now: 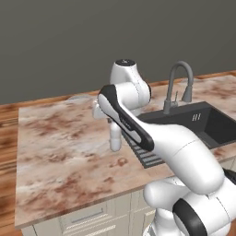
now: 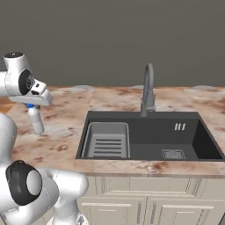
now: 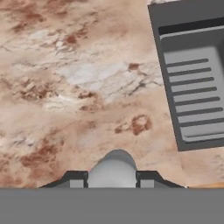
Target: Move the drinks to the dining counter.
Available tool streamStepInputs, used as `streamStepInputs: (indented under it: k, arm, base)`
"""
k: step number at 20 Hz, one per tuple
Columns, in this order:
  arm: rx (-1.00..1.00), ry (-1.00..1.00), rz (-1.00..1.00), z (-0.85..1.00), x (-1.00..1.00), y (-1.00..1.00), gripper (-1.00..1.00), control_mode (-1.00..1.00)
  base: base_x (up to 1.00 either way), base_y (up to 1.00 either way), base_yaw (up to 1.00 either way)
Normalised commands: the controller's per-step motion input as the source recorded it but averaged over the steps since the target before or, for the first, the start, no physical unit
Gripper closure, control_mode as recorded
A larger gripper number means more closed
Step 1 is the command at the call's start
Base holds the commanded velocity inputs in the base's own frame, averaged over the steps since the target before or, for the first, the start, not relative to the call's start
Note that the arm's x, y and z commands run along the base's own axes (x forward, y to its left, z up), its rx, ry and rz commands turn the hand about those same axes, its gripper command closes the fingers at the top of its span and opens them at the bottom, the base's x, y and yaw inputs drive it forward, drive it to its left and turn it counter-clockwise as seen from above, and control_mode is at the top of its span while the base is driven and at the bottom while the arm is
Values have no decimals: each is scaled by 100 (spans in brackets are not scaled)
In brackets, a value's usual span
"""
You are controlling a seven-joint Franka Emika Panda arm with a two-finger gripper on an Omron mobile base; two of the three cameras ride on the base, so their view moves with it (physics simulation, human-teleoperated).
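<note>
1. Gripper [image 3: 113, 180] — jaws drawn narrow on the whitish-clear bottle [image 2: 36, 119], one finger at each side of its rounded body in the hand view. The right base view shows the blue cap tucked just under the hand.

2. Key relation: the bottle hangs straight below the gripper, long axis upright and in line with the hand's downward approach. Its base is at or just above the dining counter [image 1: 60, 152]; whether it touches I cannot tell from either base view.

3. Judgement: this drink has reached its target surface. The coming move looks like a short vertical descent, if any is needed, then a release. With the axis upright, tipping risk seems low provided the base seats flat.

4. Surface: beige-brown marbled top directly beneath. The dark sink basin [image 2: 145, 138], with a ribbed grey rack [image 3: 194, 94] in it, lies just beside the bottle toward the faucet [image 2: 148, 90] — the bottle is over counter, not over the basin.

5. Room: pale drawer fronts below the counter, plain grey wall behind, wooden floor at the left of the left base view.
</note>
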Motion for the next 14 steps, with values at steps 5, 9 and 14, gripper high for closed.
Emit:
streamStepInputs:
  k: [5,9,14]
  arm:
    - [2,0,0,-24,15,0,100,-100]
    - [1,0,0,-30,18,0,100,-100]
    - [0,0,0,-17,20,0,100,-100]
  base:
    - [0,0,0]
    - [0,0,0]
    - [0,0,0]
